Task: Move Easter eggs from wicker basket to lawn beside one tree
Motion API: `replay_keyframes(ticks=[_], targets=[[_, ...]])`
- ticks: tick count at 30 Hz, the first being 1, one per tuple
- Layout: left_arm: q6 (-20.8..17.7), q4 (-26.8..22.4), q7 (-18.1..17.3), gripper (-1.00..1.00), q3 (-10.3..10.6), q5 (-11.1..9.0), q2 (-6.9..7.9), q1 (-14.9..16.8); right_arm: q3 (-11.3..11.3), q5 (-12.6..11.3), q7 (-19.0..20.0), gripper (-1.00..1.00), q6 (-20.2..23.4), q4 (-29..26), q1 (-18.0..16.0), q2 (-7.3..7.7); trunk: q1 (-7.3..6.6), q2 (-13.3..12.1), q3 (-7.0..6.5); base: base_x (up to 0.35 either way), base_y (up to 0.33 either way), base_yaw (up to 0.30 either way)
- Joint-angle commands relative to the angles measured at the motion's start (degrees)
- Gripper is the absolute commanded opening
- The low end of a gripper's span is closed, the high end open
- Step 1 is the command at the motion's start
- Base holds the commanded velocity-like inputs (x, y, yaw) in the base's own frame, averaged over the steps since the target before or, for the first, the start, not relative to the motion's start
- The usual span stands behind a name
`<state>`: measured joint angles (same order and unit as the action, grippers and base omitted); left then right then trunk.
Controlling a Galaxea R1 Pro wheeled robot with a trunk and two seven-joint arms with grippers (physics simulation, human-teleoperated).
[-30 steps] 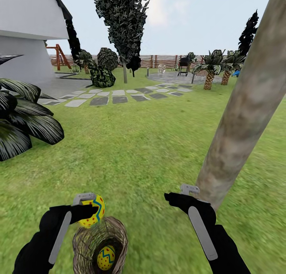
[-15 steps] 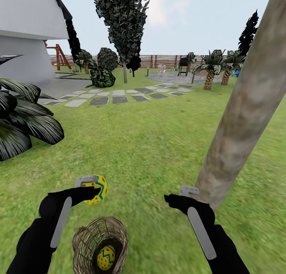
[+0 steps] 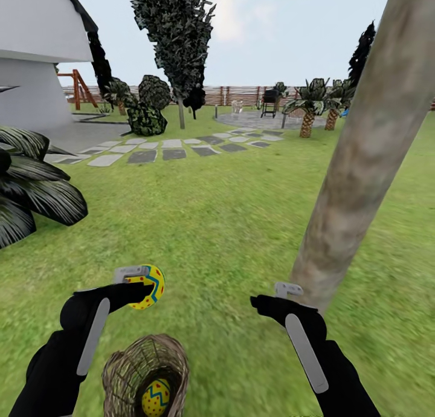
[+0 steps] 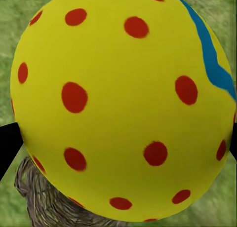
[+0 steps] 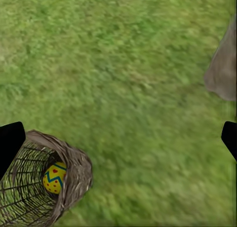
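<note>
My left gripper point(image 3: 140, 287) grasps one egg point(image 3: 149, 286) above the lawn point(image 3: 217, 223), my right gripper point(image 3: 279, 296) hangs released beside the tree point(image 3: 356, 163), another egg point(image 3: 155, 397) lies in the basket point(image 3: 130, 368).

The left gripper point(image 3: 144, 287) is clamped on a yellow, red-dotted Easter egg point(image 3: 148, 286) with a blue zigzag band, held in the air above the lawn point(image 3: 211, 223). Below that gripper and nearer the robot lies the wicker basket point(image 3: 144, 374), with a second egg point(image 3: 155, 396) inside it. Well to the side, the right gripper point(image 3: 273, 297) carries nothing, its jaws' spread unclear. Just beyond it rises the tree's point(image 3: 356, 157) pale leaning trunk. Far ahead run grey stepping stones point(image 3: 172, 154) and a slatted fence point(image 3: 238, 95).
</note>
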<state>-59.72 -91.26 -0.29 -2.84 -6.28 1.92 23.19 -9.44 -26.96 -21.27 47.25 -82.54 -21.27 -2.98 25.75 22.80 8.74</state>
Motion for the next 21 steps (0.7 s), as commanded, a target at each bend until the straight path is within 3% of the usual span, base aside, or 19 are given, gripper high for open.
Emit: replay_keyframes(ticks=[1,5,11,21], targets=[[-0.28,-0.06,0.03,-1.0,-0.06,-0.23,0.01,0.03,-0.05,-0.59,-0.6,1.0,0.12,-0.06,-0.08,-0.01,0.04,0.12,0.05,0.0,0.0,-0.221],[-0.28,-0.06,0.08,-1.0,0.76,-0.15,0.02,0.0,-0.05,-0.63,-0.61,1.0,0.12,-0.07,-0.09,0.0,0.04,0.12,-0.21,-0.018,-0.011,-0.227],[-0.28,-0.06,0.28,-1.0,4.69,0.19,0.02,-0.21,-0.05,-0.69,-0.56,1.0,0.12,-0.01,-0.1,0.0,0.04,0.12,-0.6,-0.186,-0.143,-0.237],[-0.28,-0.06,0.38,-1.0,5.46,0.26,0.02,-0.25,-0.05,-0.71,-0.53,1.0,0.12,0.01,-0.1,0.0,0.04,0.12,-1.23,-0.242,-0.19,-0.239]])
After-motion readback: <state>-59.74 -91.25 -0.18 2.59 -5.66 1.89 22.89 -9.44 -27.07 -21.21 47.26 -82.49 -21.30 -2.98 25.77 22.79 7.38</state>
